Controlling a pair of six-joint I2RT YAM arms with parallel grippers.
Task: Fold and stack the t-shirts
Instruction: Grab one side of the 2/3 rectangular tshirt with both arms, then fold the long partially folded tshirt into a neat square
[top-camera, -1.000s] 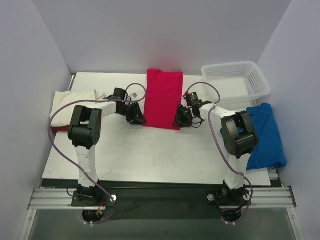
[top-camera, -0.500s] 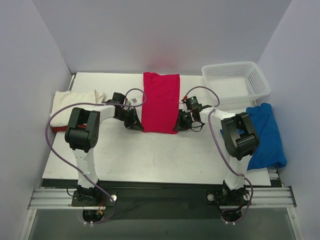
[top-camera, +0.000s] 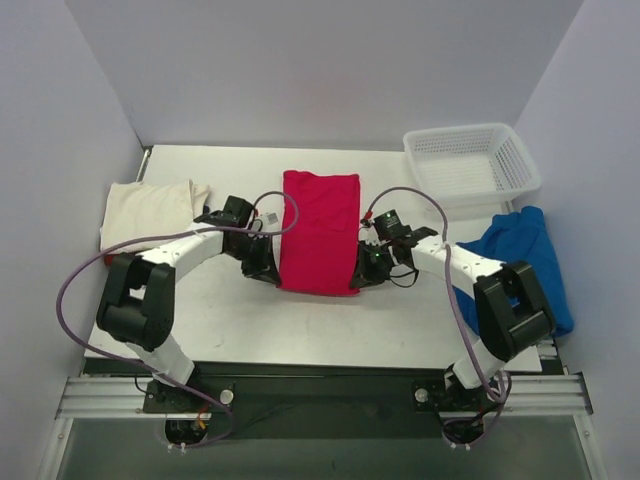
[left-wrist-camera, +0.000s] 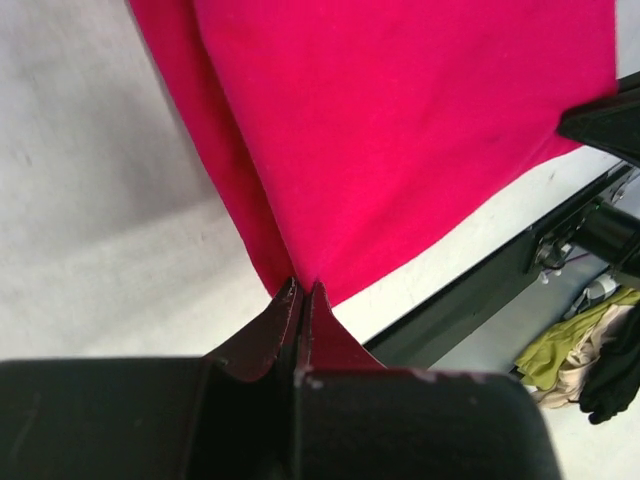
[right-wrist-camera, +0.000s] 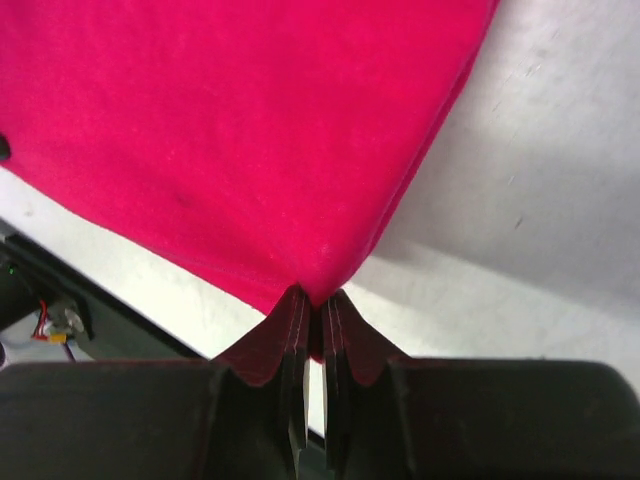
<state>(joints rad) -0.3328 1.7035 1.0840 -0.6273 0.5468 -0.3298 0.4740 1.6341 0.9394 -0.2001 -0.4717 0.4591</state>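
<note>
Currently left end effector (left-wrist-camera: 303, 291) and right end effector (right-wrist-camera: 318, 300) each pinch a near corner of the crimson t-shirt (top-camera: 320, 228), folded mid table (top-camera: 300, 325); cream t-shirt (top-camera: 145, 210) far left, blue t-shirt (top-camera: 532, 258) right edge.

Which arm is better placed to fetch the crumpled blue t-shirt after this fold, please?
Probably the right: the royal blue cloth t-shirt lies beside that arm, whereas the left claw is across the crimson red cloth t-shirt, whose near corners it and the right claw pinch.
</note>
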